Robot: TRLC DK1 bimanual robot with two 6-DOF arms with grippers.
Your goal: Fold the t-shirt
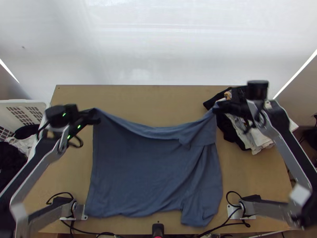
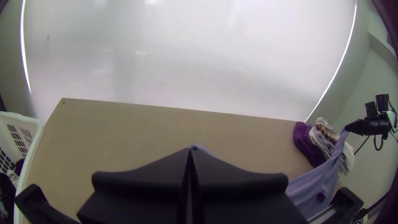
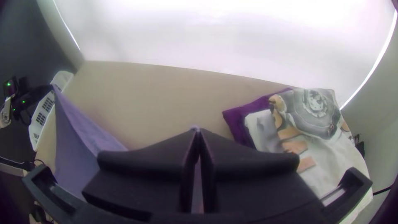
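In the top view a blue-grey t-shirt (image 1: pixel 134 170) hangs between both grippers, its upper edge sagging in the middle and its lower part toward the table's near edge, with slanting creases at the right. My left gripper (image 1: pixel 96 115) is shut on its upper left corner, and my right gripper (image 1: pixel 218 107) on the upper right corner. The left wrist view has the left gripper (image 2: pixel 190 152) closed, a bit of cloth at its tips, and the shirt (image 2: pixel 319 182) stretching to the other arm. In the right wrist view the right gripper (image 3: pixel 197 132) is closed too, beside the shirt (image 3: pixel 78 145).
A pile of folded clothes (image 1: pixel 253 139) lies at the table's right, beneath the right arm. Left of the table stands a white basket (image 1: pixel 27 105) holding dark and light clothes. Bare wood of the table (image 1: pixel 150 103) shows beyond the shirt.
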